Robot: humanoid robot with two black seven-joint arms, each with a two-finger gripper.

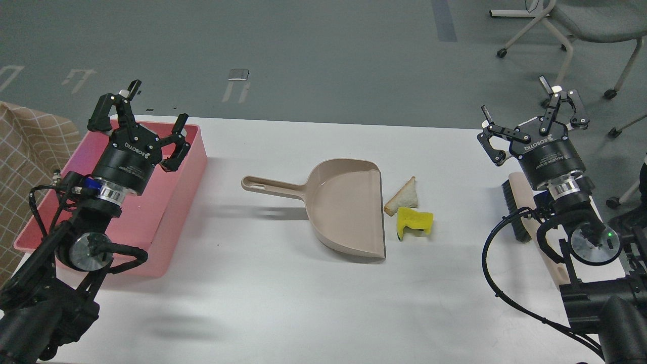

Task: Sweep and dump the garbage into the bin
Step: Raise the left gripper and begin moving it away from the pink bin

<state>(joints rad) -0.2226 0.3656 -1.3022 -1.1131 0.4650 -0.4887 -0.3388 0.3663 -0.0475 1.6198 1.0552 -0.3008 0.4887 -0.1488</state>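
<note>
The garbage lies on the white table [283,303]: a triangular white bread slice [403,195] with brown crust, and a notched yellow sponge chunk [414,223] just in front of it. Both lie right beside the open lip of a beige dustpan [343,207], whose handle points left. The pink bin [174,202] stands at the table's left. My left gripper [154,108] is open and empty above the bin. My right gripper [520,103] is open and empty above the table's right edge.
A brush [518,215] with dark bristles and a pale handle lies at the right edge, partly hidden behind my right arm. A checked cloth [25,151] is at the far left. Office chairs [581,30] stand on the floor at the back right.
</note>
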